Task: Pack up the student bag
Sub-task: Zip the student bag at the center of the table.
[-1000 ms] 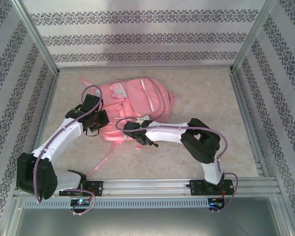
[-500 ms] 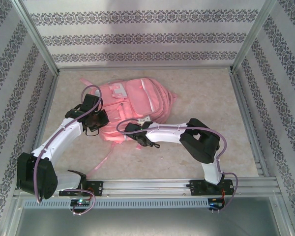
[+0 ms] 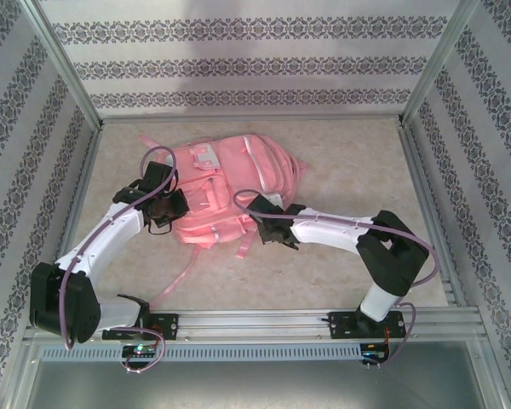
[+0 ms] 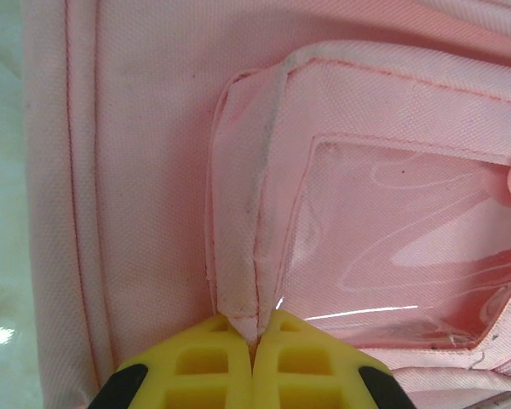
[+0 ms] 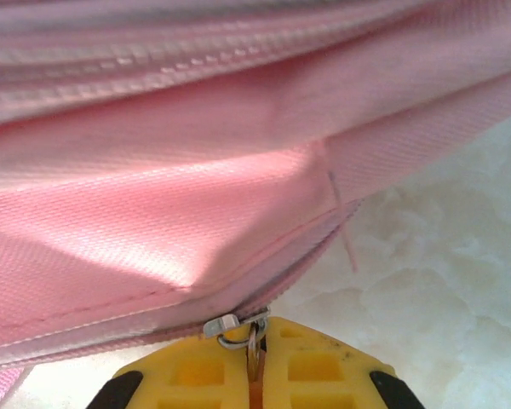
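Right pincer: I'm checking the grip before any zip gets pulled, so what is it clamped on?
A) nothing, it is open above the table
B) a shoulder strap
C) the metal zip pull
C: the right wrist view shows the right pincer shut on the metal zip pull at the student bag edge.

Robot test cell dressed up as a room

A marble-patterned table is walled in behind and on both sides by panels papered in grey damask stripes and held by bare aluminium posts; along the table's near edge, two robot arms are bolted to an aluminium rail.
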Robot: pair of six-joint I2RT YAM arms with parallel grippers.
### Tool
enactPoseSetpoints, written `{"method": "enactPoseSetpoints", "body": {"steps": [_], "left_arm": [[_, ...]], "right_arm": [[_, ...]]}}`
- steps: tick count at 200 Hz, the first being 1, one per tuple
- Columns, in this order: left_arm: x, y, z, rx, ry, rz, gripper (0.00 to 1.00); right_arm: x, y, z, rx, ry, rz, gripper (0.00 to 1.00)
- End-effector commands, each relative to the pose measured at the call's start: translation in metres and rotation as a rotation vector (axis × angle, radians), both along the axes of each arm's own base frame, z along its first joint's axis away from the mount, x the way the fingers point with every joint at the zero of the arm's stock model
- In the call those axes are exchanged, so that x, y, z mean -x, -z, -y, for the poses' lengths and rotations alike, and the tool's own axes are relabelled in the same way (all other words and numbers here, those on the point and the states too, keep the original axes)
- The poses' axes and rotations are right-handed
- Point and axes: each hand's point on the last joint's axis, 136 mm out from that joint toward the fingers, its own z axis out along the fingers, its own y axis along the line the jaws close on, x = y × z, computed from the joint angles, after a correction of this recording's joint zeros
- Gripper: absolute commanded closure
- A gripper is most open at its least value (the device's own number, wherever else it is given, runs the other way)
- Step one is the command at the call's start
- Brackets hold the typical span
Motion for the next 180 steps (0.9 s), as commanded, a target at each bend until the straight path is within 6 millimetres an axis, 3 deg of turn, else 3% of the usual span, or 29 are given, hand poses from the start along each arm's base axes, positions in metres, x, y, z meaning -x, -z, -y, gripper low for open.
{"method": "enactPoseSetpoints", "body": {"steps": [1, 24, 67, 102, 143, 153, 165, 180], "left_arm": [[-0.017, -0.010, -0.024, -0.097, -0.069, 0.052, 1.00], [-0.020, -0.011, -0.023, -0.097, -0.072, 0.049, 1.00], [-0.027, -0.007, -0.023, -0.109, -0.074, 0.034, 1.00], [-0.039, -0.008, -0.019, -0.092, -0.078, 0.037, 1.00], [-0.077, -0.004, 0.015, 0.000, 0.046, -0.007, 1.00], [-0.091, -0.006, 0.027, 0.034, 0.088, 0.005, 0.96], [-0.106, -0.011, 0.037, 0.065, 0.124, 0.019, 0.81], [-0.118, -0.024, 0.038, 0.054, 0.139, 0.032, 0.57]], "right_arm": [[0.001, 0.002, 0.016, 0.002, -0.013, -0.030, 1.00], [-0.004, 0.007, 0.033, 0.005, 0.021, -0.049, 1.00], [-0.014, 0.008, 0.055, -0.153, 0.114, -0.077, 1.00], [-0.010, -0.002, 0.039, -0.269, 0.015, -0.092, 1.00], [0.010, -0.007, 0.009, -0.357, -0.079, -0.110, 1.00], [0.017, -0.008, 0.001, -0.375, -0.092, -0.116, 1.00], [0.024, -0.010, -0.010, -0.397, -0.107, -0.117, 1.00], [0.033, -0.010, -0.027, -0.429, -0.114, -0.127, 1.00]]}}
